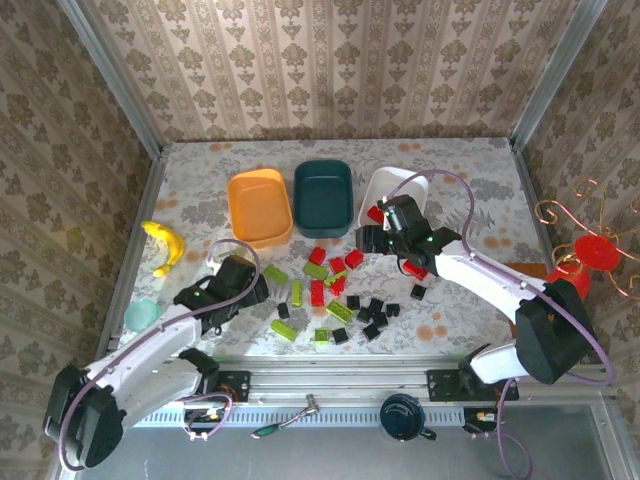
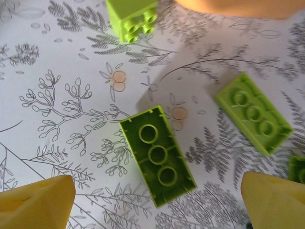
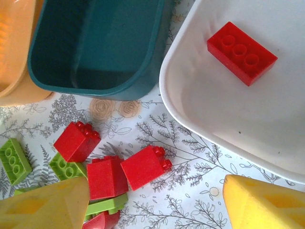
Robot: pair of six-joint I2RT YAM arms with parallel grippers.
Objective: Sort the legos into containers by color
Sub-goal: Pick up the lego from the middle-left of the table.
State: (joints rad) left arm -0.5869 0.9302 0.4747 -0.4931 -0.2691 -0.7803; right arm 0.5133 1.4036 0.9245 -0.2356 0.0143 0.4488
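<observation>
Red, lime and black legos (image 1: 335, 290) lie scattered on the patterned table in front of three containers: orange (image 1: 259, 205), dark teal (image 1: 323, 192) and white (image 1: 400, 185). My left gripper (image 2: 156, 206) is open and hangs over an upside-down lime brick (image 2: 157, 155); two more lime bricks (image 2: 252, 113) lie close by. In the top view this gripper (image 1: 252, 290) sits at the pile's left edge. My right gripper (image 3: 152, 205) is open and empty above red bricks (image 3: 145, 167) beside the white tub (image 3: 200, 109). One red brick (image 3: 241, 53) lies inside that tub.
A yellow banana (image 1: 165, 245) and a pale-green cup (image 1: 142, 315) sit at the left edge. A red item on a wire stand (image 1: 597, 252) stands inside the right wall. A dark mug (image 1: 402, 417) rests on the front rail.
</observation>
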